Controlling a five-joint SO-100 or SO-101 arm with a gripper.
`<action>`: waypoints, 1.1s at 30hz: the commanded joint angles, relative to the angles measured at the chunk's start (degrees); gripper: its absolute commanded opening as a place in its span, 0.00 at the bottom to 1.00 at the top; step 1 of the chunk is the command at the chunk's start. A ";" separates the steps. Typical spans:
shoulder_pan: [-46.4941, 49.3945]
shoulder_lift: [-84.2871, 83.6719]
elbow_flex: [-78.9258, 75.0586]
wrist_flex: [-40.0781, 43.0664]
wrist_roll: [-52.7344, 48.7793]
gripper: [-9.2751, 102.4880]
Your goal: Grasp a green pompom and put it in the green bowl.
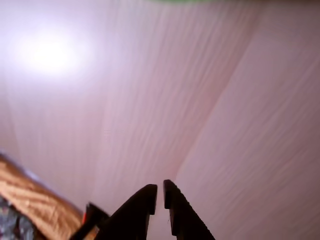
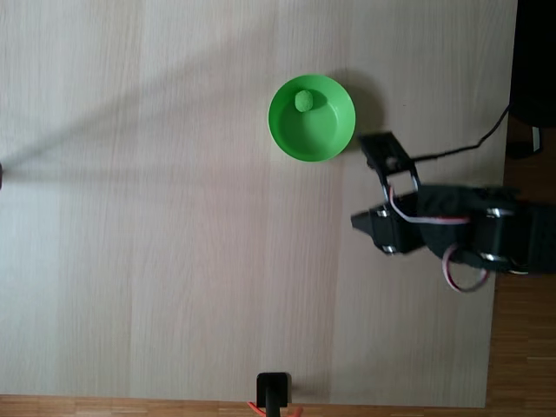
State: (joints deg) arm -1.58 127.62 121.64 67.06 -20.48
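The green pompom (image 2: 304,101) lies inside the green bowl (image 2: 334,143). My tool (image 1: 160,197) is closed and empty (fingertips nearly touching), above bare surface (image 2: 174,261), bowl just up-left in the fixed view.

We see a pale wood-grain desk (image 2: 174,261) taking up most of the fixed view, with soft diagonal shadows falling across its upper left part. Along its bottom and right edges we see a strip of reddish-brown wooden floor (image 2: 521,365), and a dark shape sits in the top right corner, too cropped to identify. In the wrist view the desk looks pinkish and blurred, with a bright glare of light (image 1: 50,52) at the upper left.
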 commanded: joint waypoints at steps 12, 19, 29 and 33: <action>-5.54 20.83 32.61 -15.64 2.90 0.08; -5.01 26.81 38.67 -17.05 2.99 0.08; -5.01 36.30 43.95 -16.96 10.28 0.08; -4.92 37.27 45.53 -16.88 11.69 0.08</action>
State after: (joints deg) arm -6.59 163.92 166.90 50.45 -9.40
